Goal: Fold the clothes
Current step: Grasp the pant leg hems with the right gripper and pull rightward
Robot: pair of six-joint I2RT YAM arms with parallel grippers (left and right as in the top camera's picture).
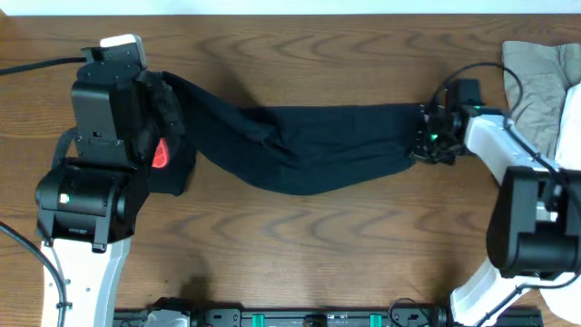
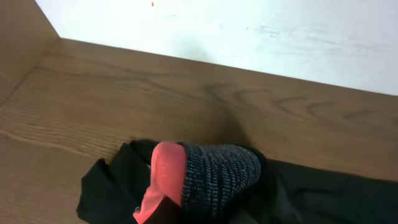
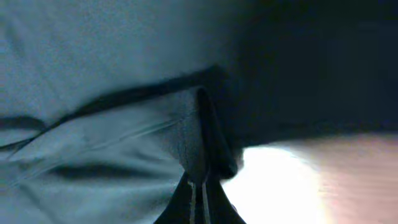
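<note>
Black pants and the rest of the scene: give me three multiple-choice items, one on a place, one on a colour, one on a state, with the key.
1. In the overhead view, the khaki garment lies:
A) in the top right corner
B) in the middle
C) in the bottom left corner

2. The waistband edge beside the grey knit is:
A) blue
B) red-orange
C) green

3. The black pants are:
A) folded into a square
B) stretched out long across the table
C) rolled into a ball

Key:
1 A, it sits at the picture's upper right edge.
2 B, the left wrist view shows it bright red-orange.
3 B, they run in one long band from left to right.
</note>
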